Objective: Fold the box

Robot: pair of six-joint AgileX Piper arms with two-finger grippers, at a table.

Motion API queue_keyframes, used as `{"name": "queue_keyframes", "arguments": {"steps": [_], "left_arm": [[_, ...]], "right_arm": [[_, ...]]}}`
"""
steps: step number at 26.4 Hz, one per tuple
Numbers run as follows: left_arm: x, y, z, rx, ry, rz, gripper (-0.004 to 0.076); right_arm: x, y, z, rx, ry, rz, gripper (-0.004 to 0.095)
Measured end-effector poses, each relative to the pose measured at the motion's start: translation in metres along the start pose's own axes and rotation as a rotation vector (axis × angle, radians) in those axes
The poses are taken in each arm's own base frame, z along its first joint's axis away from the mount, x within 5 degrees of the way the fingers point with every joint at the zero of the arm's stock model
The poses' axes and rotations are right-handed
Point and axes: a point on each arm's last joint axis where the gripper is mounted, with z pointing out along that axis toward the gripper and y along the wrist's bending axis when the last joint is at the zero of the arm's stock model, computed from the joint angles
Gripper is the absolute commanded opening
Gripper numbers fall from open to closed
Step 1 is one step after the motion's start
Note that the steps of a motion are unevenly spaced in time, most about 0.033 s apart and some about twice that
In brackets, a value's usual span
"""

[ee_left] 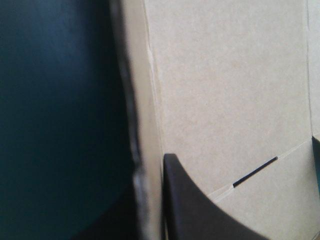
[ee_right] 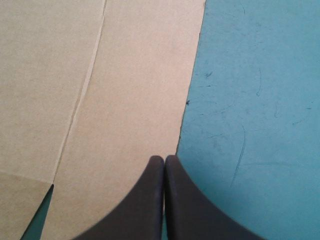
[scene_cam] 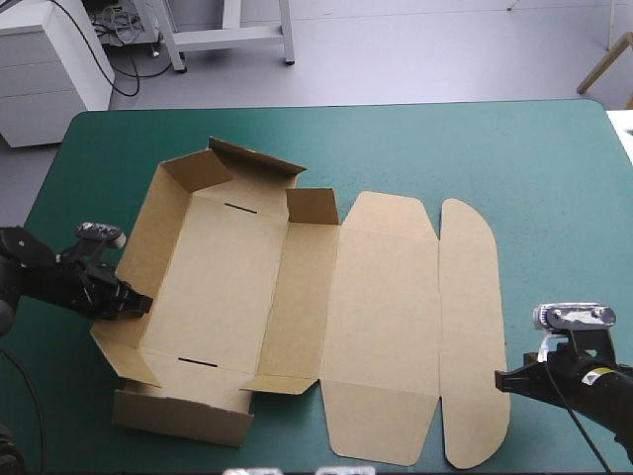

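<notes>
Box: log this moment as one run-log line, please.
box: walls partly raised, lid flat | left tool: shut on box's left wall | right tool: shut, tip at box's right edge

Nothing legible showed in any view: no text, label, brand, number or sign on the plain brown board of the box point(scene_cam: 381, 327) or on the teal-green cover point(scene_cam: 514, 148).
</notes>
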Motion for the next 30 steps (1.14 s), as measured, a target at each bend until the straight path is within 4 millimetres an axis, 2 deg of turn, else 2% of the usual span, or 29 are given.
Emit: {"name": "queue_keyframes", "arguments": {"steps": [2,6,11,15,23,30], "left_arm": [[-0.028,-0.021,-0.012,-0.083,-0.016,0.155,-0.0010],[-0.063,-0.053,-0.019,-0.184,-0.076,0.361,-0.0010],[-0.093,-0.084,-0.014,-0.313,-0.117,0.594,-0.0010],[-0.114,-0.114,0.001,-0.463,-0.165,0.852,-0.0010],[-0.128,-0.172,0.011,-0.588,-0.353,1.201,-0.0010],[-0.121,-0.216,0.017,-0.597,-0.440,1.398,-0.0010]], "right_arm": [[0.000,0.000,0.000,0.000,0.000,0.000,-0.0019],[0.000,0.000,0.000,0.000,0.001,0.000,-0.0019],[0.000,0.000,0.000,0.000,0.001,0.000,-0.0019],[0.000,0.000,0.000,0.000,0.001,0.000,-0.0019],[0.000,0.000,0.000,0.000,0.001,0.000,-0.0019],[0.000,0.000,0.000,0.000,0.001,0.000,-0.0019]]}}
